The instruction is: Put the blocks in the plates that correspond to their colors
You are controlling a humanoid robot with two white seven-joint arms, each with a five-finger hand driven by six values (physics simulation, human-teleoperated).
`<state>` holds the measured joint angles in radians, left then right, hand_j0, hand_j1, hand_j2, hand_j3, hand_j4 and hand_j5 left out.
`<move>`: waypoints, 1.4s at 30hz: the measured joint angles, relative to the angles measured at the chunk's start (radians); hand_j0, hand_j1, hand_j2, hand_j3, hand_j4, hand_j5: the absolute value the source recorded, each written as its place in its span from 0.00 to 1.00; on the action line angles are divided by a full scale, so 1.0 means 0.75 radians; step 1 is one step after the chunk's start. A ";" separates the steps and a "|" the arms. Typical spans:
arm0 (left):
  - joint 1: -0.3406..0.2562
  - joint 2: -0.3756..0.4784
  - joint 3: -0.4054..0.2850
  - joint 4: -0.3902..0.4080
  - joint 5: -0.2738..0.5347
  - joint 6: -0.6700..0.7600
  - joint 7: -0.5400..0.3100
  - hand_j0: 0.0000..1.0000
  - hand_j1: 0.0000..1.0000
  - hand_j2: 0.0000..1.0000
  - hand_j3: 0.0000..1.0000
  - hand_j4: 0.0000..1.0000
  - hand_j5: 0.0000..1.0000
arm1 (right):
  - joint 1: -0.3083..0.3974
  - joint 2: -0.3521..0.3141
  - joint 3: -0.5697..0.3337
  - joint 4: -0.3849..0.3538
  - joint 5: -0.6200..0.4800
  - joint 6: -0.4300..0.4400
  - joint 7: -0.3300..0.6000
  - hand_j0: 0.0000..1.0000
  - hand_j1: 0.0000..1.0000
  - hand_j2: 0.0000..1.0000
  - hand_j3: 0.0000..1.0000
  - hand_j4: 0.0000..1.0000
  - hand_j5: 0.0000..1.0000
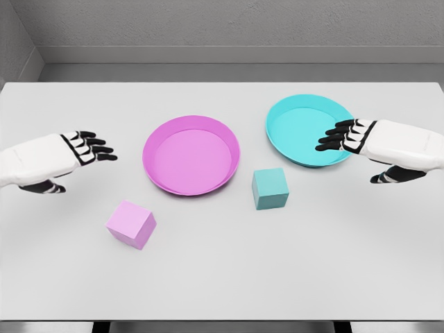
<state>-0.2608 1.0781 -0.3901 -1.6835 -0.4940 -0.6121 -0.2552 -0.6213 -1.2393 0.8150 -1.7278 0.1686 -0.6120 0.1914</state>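
Both hands, left (83, 149) and right (347, 135), hung empty with fingers apart, probably pre-grasp; pink block (131, 223) and teal block (270, 188) sat outside their plates.

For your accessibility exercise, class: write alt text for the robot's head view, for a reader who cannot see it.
Two white robot hands hover open over a white table, holding nothing. A pink block and a teal block sit on the table in front of a pink plate and a cyan plate, both empty. The left hand is at the left edge; the right hand overlaps the cyan plate's right rim.
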 measured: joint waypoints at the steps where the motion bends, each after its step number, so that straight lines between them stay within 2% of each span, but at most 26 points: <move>1: 0.000 0.006 -0.002 -0.009 -0.006 0.000 -0.004 1.00 1.00 1.00 1.00 1.00 1.00 | 0.000 0.000 0.001 0.001 0.001 0.000 0.000 1.00 1.00 1.00 1.00 1.00 1.00; 6: -0.002 0.026 -0.007 -0.044 -0.024 0.000 -0.014 1.00 1.00 1.00 1.00 1.00 1.00 | -0.012 0.020 0.005 0.002 -0.004 0.000 -0.009 1.00 1.00 1.00 1.00 1.00 1.00; 7: -0.002 0.030 -0.008 -0.051 -0.026 0.000 -0.015 1.00 1.00 1.00 1.00 1.00 1.00 | -0.045 0.031 0.006 0.002 -0.005 0.000 -0.009 1.00 1.00 1.00 1.00 1.00 1.00; 10: -0.002 0.053 -0.021 -0.070 -0.034 0.000 -0.020 1.00 1.00 1.00 1.00 1.00 1.00 | -0.233 0.055 0.053 -0.002 0.011 0.001 -0.001 1.00 1.00 1.00 1.00 1.00 1.00; 13: 0.012 0.068 -0.036 -0.081 -0.026 0.000 -0.021 1.00 1.00 1.00 1.00 1.00 1.00 | -0.369 0.114 0.148 -0.001 0.032 0.001 0.087 1.00 1.00 1.00 1.00 1.00 1.00; 17: 0.039 0.083 -0.047 -0.084 0.033 0.000 -0.018 1.00 1.00 1.00 1.00 1.00 1.00 | -0.479 0.230 0.297 0.014 0.058 0.000 0.215 1.00 1.00 1.00 1.00 1.00 1.00; 22: 0.072 0.098 -0.049 -0.089 0.097 0.000 -0.014 1.00 1.00 1.00 1.00 1.00 1.00 | -0.526 0.384 0.406 0.085 0.102 -0.001 0.344 1.00 1.00 1.00 1.00 1.00 1.00; 27: 0.080 0.109 -0.058 -0.112 0.121 0.000 -0.016 1.00 1.00 1.00 1.00 1.00 1.00 | -0.567 0.499 0.479 0.161 0.159 -0.001 0.383 1.00 1.00 1.00 1.00 1.00 1.00; 31: 0.114 0.125 -0.064 -0.130 0.147 0.000 -0.018 1.00 1.00 1.00 1.00 1.00 1.00 | -0.567 0.546 0.509 0.195 0.208 -0.001 0.389 1.00 1.00 1.00 1.00 1.00 1.00; 38: 0.198 0.146 -0.070 -0.149 0.280 0.000 -0.021 1.00 1.00 1.00 1.00 1.00 1.00 | -0.567 0.612 0.553 0.279 0.254 -0.001 0.389 1.00 1.00 1.00 1.00 1.00 1.00; 42: 0.198 0.140 -0.070 -0.153 0.345 0.000 -0.022 1.00 1.00 1.00 1.00 1.00 1.00 | -0.567 0.649 0.574 0.323 0.276 -0.001 0.390 1.00 1.00 1.00 1.00 1.00 1.00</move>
<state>-0.1120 1.1833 -0.4423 -1.7982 -0.2350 -0.6122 -0.2717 -1.0462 -0.7524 1.2456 -1.4856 0.3758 -0.6129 0.4836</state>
